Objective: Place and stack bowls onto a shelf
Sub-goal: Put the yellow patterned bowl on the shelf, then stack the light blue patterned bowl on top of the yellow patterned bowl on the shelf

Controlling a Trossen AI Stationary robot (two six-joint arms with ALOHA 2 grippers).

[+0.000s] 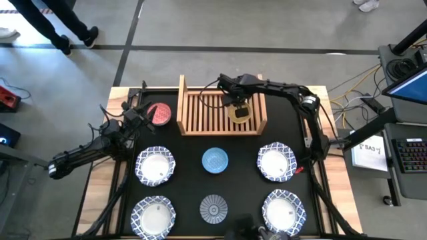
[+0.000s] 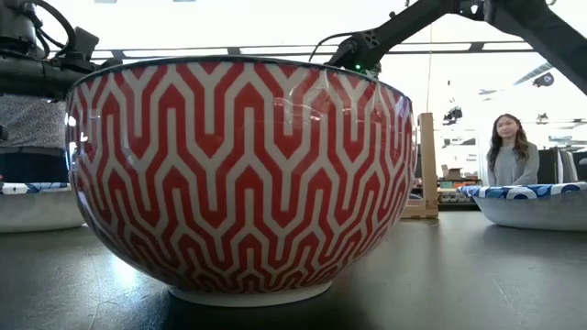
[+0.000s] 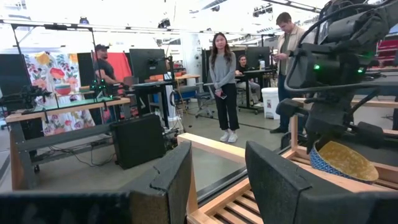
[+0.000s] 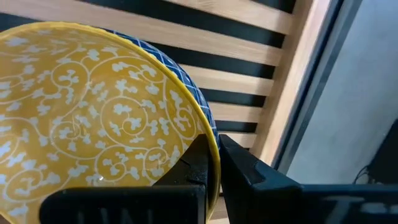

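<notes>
The yellow bowl, with white scrolls inside and a blue lattice outside, is over the right half of the wooden shelf, in my right gripper, which is shut on it. The left wrist view shows this bowl tilted just over the slats. The red bowl stands on its foot on the table left of the shelf. My left gripper is open beside the red bowl, touching nothing; its fingers point toward the shelf. My right gripper pinches the yellow bowl's rim, one finger inside the bowl and one outside. It comes from above, pointing down. The bowl hangs tilted over the shelf's slats; whether its lower edge touches them I cannot tell.
Four white blue-rimmed bowls stand on the black mat. Between them are the light blue bowl and the grey-blue bowl. The shelf's left half is bare. People stand in the room beyond the table.
</notes>
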